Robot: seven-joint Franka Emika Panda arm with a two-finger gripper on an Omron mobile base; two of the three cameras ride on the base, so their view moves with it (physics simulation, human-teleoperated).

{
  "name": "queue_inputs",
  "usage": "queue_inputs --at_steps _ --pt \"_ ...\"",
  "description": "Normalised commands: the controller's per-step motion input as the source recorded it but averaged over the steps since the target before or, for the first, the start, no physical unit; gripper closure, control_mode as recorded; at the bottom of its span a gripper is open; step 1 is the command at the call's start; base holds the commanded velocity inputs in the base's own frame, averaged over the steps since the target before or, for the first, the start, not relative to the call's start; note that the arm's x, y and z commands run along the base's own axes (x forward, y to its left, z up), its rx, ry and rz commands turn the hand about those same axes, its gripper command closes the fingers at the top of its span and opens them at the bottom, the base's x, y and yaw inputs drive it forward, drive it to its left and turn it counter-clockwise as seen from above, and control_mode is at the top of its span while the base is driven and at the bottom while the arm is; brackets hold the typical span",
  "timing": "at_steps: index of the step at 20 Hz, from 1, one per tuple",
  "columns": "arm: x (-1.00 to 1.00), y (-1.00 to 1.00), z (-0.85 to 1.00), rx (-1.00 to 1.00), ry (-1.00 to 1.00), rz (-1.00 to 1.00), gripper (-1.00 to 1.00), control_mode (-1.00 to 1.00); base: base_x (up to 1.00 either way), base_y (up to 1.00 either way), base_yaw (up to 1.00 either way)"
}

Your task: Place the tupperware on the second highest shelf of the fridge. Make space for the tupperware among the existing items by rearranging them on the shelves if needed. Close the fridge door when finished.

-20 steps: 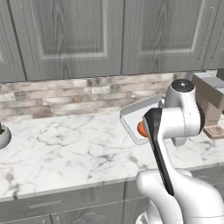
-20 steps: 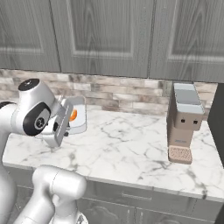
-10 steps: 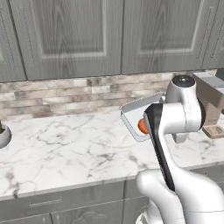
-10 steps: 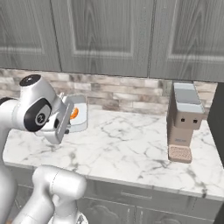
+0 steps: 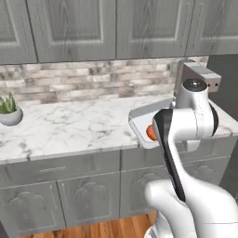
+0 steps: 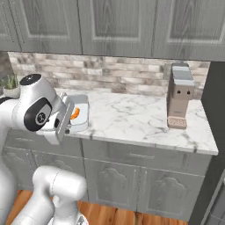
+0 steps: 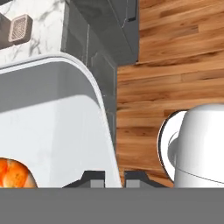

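Pincer (image 7: 108, 179) clamped on the rim of one tupperware (image 7: 57, 113) holding seemingly one orange piece (image 7: 13, 173).

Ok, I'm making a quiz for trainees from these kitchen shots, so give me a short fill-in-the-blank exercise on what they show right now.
1. The gripper is shut on the rim of the ____.
2. The food pieces inside the tupperware are ____ in colour.
3. The small potted plant stands on the ____ counter.
4. In the hand view, the floor below the tupperware is made of ____.

Missing words: tupperware; orange; marble; wood
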Motion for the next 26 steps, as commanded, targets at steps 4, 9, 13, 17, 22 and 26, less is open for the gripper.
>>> queue_inputs --at_steps 4,9,13,17,22,26 --pt "0.0 0.0 0.0 0.0 0.0 0.0 1.0 1.0 -0.72 0.0 0.08" --pt "0.0 0.0 0.0 0.0 0.0 0.0 1.0 1.0 -0.71 -0.11 0.06" --pt "0.0 0.0 0.0 0.0 0.0 0.0 1.0 1.0 -0.93 -0.5 -0.44" --pt "0.0 0.0 0.0 0.0 0.0 0.0 1.0 1.0 -0.58 -0.21 -0.71" --pt "0.0 0.0 0.0 0.0 0.0 0.0 1.0 1.0 -0.2 -0.04 -0.83" --pt "0.0 0.0 0.0 0.0 0.0 0.0 1.0 1.0 0.0 -0.41 -0.73"
